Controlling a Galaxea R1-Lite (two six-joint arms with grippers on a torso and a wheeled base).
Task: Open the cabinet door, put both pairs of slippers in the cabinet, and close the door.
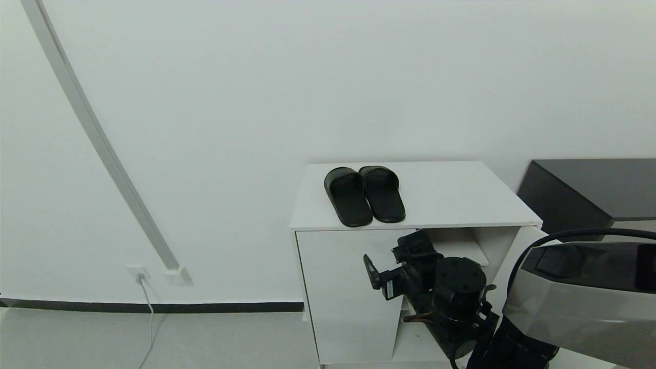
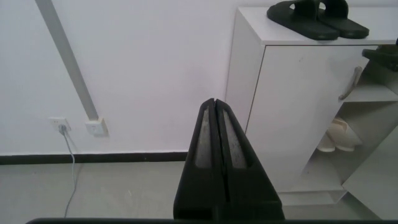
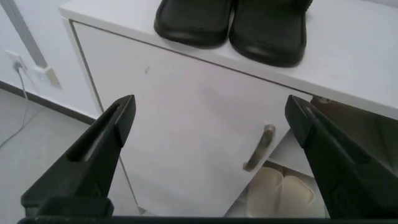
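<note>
Spread wide, jaws of the right gripper hang before the cabinet's closed door, its handle just beyond them. Above the jaws, the black slippers sit side by side, touching, on the cabinet top; a pale pair lies below, inside the open compartment. Off to the side, the left gripper has its jaws pressed shut. The likely best move is to rise clear of the handle, then pinch both black slippers where they touch.

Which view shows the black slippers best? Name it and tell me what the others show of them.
The head view: both black slippers lie whole, side by side, on the cabinet top. The left wrist view shows them from low at the side, clipped by the frame edge. The right wrist view catches just their near ends.
</note>
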